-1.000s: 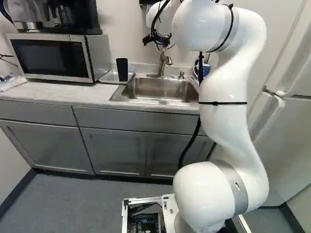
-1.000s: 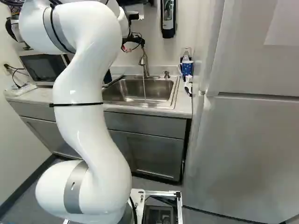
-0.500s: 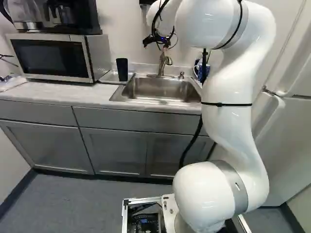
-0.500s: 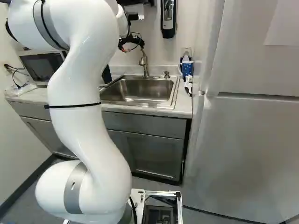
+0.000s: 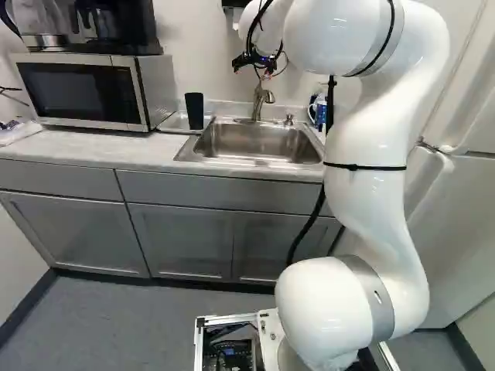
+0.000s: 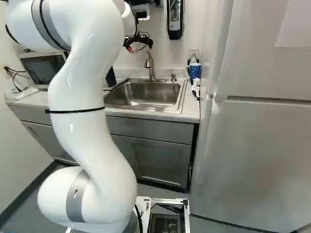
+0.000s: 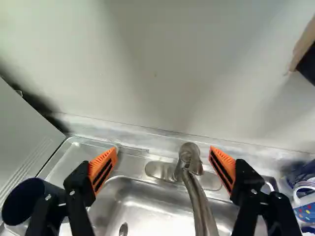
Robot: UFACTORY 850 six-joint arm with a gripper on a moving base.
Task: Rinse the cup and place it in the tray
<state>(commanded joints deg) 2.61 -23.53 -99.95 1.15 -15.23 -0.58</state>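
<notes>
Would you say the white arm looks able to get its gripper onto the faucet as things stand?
Probably yes: the gripper is open and empty above the sink, the faucet shows between its spread fingers in the wrist view, and nothing visible blocks the way down.

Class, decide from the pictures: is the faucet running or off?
Off: neither base view shows water falling from the faucet into the sink.

A dark, tapered cup [image 5: 194,111] is stood upright on the tray [image 5: 175,122]. The shallow, shiny tray is set beside the sink [image 5: 251,142].
</notes>
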